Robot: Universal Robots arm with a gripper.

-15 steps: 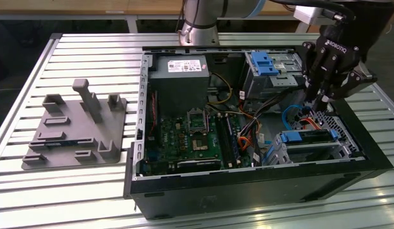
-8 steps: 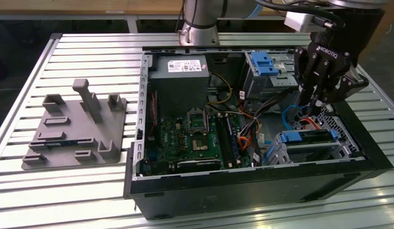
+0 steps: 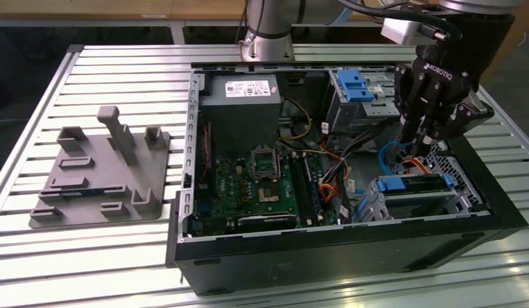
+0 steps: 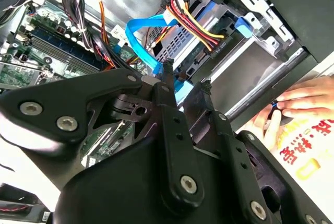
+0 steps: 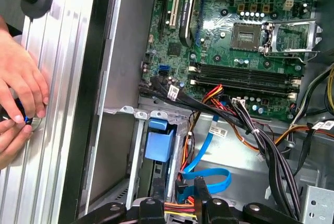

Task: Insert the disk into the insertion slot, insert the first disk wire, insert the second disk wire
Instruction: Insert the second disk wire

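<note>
The disk [image 3: 414, 184], silver in its blue carrier, lies inside the insertion slot [image 3: 422, 204], the low perforated cage at the case's front corner on the exterior view's right. My gripper [image 3: 418, 142] hangs just behind that cage. In both wrist views its fingers [image 4: 168, 72] are part open around the plug end of a blue flat disk wire [image 4: 141, 36], which loops back toward the motherboard. Next to it a red, yellow and black wire bundle [image 4: 193, 23] runs to a black plug at the disk's back end. The carrier's blue tab [image 5: 159, 141] and the blue wire [image 5: 209, 176] lie just ahead of my gripper [image 5: 177, 198].
A taller grey cage with a blue clip [image 3: 354, 86] stands behind the gripper. The motherboard [image 3: 256, 186] and loose cable bundles [image 5: 250, 125] fill the case floor. A person's hands [image 5: 21, 83] rest on the slatted table outside the case wall. A grey fixture [image 3: 102, 173] sits on the table at the exterior view's left.
</note>
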